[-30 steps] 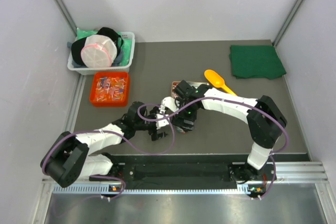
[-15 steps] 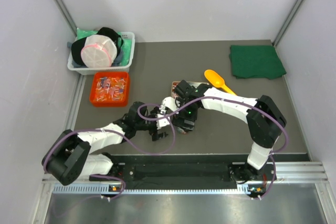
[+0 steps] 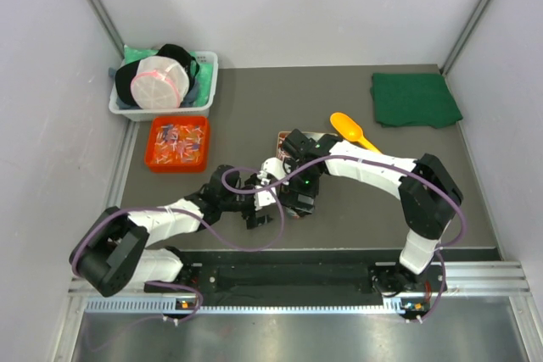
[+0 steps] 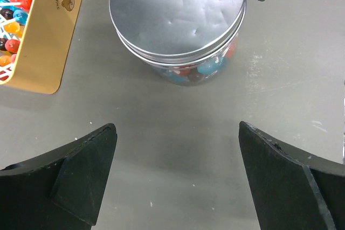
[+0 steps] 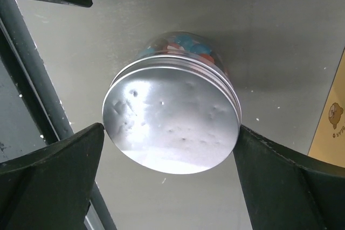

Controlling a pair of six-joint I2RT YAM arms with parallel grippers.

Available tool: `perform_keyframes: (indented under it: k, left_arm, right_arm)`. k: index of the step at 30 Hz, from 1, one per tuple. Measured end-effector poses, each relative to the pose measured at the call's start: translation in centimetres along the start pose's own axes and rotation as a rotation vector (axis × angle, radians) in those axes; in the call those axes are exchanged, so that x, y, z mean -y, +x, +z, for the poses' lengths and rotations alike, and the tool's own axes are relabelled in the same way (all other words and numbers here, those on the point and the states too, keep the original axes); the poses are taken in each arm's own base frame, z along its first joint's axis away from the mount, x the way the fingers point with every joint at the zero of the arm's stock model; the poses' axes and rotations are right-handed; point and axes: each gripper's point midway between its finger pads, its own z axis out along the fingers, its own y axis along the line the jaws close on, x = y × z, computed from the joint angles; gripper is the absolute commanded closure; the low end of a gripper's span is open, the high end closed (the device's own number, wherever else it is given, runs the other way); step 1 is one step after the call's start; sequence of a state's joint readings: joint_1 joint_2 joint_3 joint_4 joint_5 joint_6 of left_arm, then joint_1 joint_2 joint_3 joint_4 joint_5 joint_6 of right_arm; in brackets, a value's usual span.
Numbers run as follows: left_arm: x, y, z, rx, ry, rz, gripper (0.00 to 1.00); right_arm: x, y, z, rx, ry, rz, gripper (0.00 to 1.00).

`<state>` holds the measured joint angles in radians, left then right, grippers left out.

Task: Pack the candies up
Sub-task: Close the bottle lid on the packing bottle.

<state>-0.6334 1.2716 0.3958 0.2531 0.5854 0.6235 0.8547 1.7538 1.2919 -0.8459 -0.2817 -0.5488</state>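
A clear jar with a dented silver lid (image 4: 178, 14) stands on the grey table and holds red and blue candies (image 4: 200, 68). It also shows in the right wrist view (image 5: 172, 114). More candies (image 3: 177, 143) fill an orange tray. My right gripper (image 5: 170, 133) is open, one finger on each side of the lid, close to its rim. I cannot tell if they touch. My left gripper (image 4: 178, 176) is open and empty, on the left side of the jar and apart from it. The orange scoop (image 3: 354, 131) lies behind the right arm.
A gold "Sweet Bear" box (image 4: 40, 36) of sweets stands just left of the jar in the left wrist view. A white bin (image 3: 164, 84) of bags sits at the back left. A green cloth (image 3: 414, 99) lies at the back right.
Almost nothing. The left arm has shifted very slightly; both grippers stay around the jar.
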Motion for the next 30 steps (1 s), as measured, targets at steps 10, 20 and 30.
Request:
perform_keyframes:
  k: [10, 20, 30]
  left_arm:
    - [0.8, 0.1, 1.1, 0.002, 0.033, 0.001, 0.01]
    - [0.5, -1.9, 2.8, 0.085, 0.031, 0.013, 0.01]
    - [0.2, -4.0, 4.2, 0.186, 0.043, 0.043, 0.01]
  right_arm:
    - [0.0, 0.2, -0.2, -0.006, -0.002, 0.004, 0.01]
    - [0.9, 0.5, -1.2, 0.022, -0.004, 0.032, 0.01]
    - [2.3, 0.6, -3.1, 0.110, -0.013, 0.103, 0.01]
